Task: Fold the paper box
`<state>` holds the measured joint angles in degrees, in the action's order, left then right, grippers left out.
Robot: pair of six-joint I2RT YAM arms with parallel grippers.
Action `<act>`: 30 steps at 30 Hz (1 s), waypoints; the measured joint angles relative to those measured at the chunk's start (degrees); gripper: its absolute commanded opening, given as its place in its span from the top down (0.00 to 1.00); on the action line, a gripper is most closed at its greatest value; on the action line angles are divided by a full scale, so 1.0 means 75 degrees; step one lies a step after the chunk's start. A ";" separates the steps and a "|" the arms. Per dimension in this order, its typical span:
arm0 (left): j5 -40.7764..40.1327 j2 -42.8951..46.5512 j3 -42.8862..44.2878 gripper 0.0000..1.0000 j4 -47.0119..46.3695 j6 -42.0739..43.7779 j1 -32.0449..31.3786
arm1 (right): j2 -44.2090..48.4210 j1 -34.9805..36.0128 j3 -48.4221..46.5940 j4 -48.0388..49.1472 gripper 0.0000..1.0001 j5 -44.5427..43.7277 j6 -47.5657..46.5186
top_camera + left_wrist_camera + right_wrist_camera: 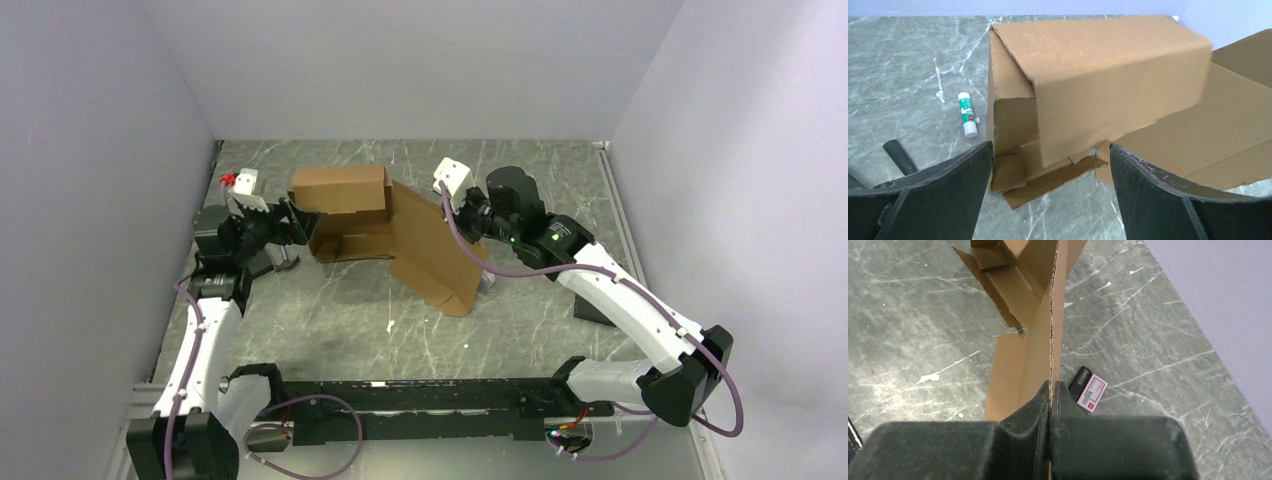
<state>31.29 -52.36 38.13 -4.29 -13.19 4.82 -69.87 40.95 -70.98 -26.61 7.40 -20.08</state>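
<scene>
The paper box [425,245] is brown corrugated cardboard, partly folded. Its far part forms a hollow block, and a large panel slopes from it down to the table on the right. My left gripper [298,222] is open at the block's left end. In the left wrist view that gripper [1051,146] has its fingers wide apart in front of the box [1108,65] and its loose lower flaps, holding nothing. My right gripper [1052,387] is shut on the panel's thin upright edge [1051,330]. From above, the right gripper [465,215] is at the panel's upper right side.
A white and green glue stick [967,115] and a black rod [900,156] lie on the marble table left of the box. A small black item with a red and white label [1089,388] lies right of the panel. Grey walls close in three sides.
</scene>
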 measured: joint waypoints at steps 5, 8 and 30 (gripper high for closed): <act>0.0315 0.0644 0.0105 0.03 0.0816 -0.0015 0.0259 | -0.0058 -0.0012 -0.0047 -0.0015 1.00 0.0105 -0.0050; 0.0396 0.1142 0.0108 0.02 0.1145 -0.0006 0.0294 | -0.0079 -0.0020 -0.0061 -0.0015 1.00 0.0146 -0.0064; 0.2990 -0.1754 0.0784 0.21 -0.1122 0.0189 0.1332 | -0.0460 -0.0041 -0.0443 -0.0125 1.00 0.0527 -0.0067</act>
<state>53.71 -65.52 44.01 -12.71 -11.77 14.81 -73.32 40.64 -74.30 -27.55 11.35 -20.58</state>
